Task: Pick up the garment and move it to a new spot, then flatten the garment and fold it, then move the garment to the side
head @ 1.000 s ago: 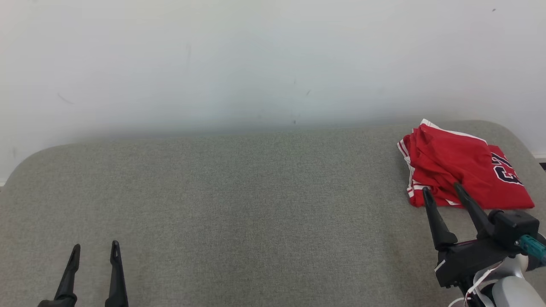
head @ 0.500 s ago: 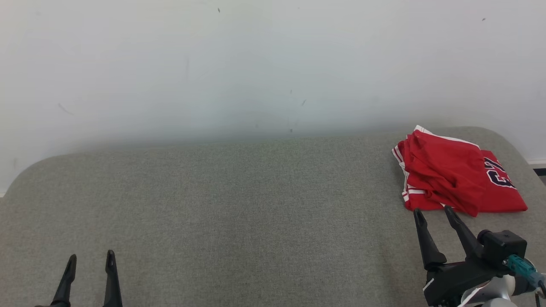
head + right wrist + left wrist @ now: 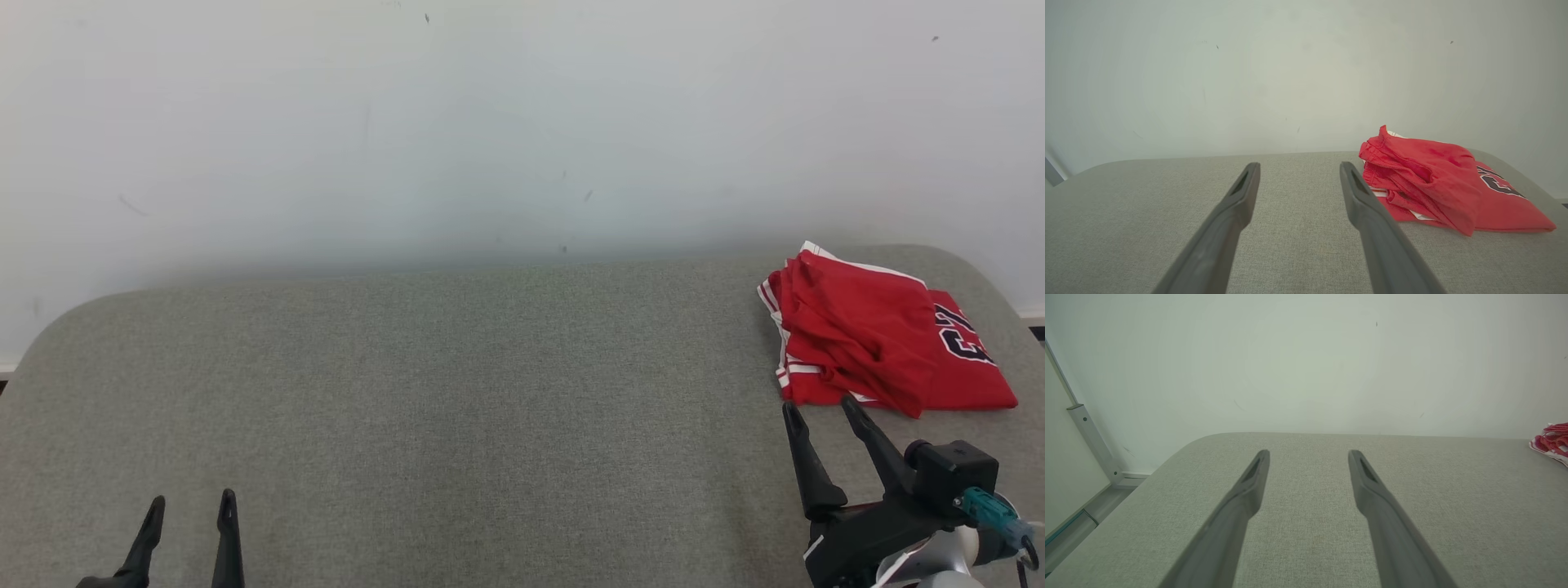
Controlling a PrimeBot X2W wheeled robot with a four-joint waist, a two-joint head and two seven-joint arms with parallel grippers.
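**Garment folded at far right, both grippers empty**

Red garment (image 3: 873,335) lies folded on the grey fabric surface (image 3: 457,392), at its far right corner near the white wall (image 3: 490,122). It has white trim along the left edge, a dark number print on the right part, and a loose fold draped over the front. Right gripper (image 3: 817,403): fingers spread, nothing between them, tips well above the table, short of the garment and not touching it. In the right wrist view the garment sits to the right of the fingers. Left gripper (image 3: 192,497): lower left, fingers apart, holding nothing, well apart from the garment. Left wrist view shows a sliver of red at its right edge
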